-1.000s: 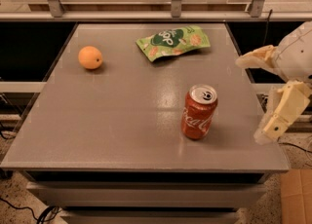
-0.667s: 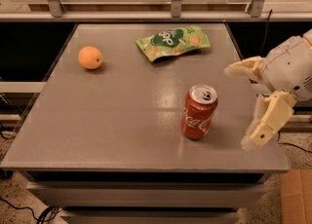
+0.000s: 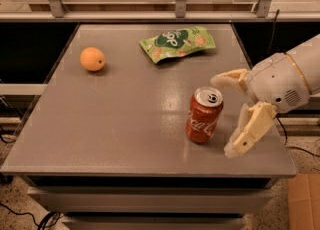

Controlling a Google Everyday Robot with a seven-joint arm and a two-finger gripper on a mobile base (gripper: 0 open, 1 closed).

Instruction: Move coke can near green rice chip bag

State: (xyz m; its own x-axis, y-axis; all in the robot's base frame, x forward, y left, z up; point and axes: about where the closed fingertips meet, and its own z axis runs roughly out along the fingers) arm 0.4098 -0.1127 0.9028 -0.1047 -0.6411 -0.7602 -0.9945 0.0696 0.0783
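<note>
Grey desk (image 3: 125, 124) fills the view. My claw (image 3: 223, 115) hangs over its right side, fingers spread wide, holding nothing. The green rice chip bag (image 3: 177, 43) lies flat near the far edge. The coke can (image 3: 204, 116) stands upright just beside my claw, well apart from the bag. An orange (image 3: 92, 59) sits far left.

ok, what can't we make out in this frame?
1. The arm behind the hand: cut off by the right edge of the camera view. The hand itself is open, just right of the coke can.
2. Far right side of the coke can: turned away from the camera, so finger contact is unclear.
3. Small print on the green rice chip bag: too small to read.
4. Space beside and under the table: too dark.
</note>
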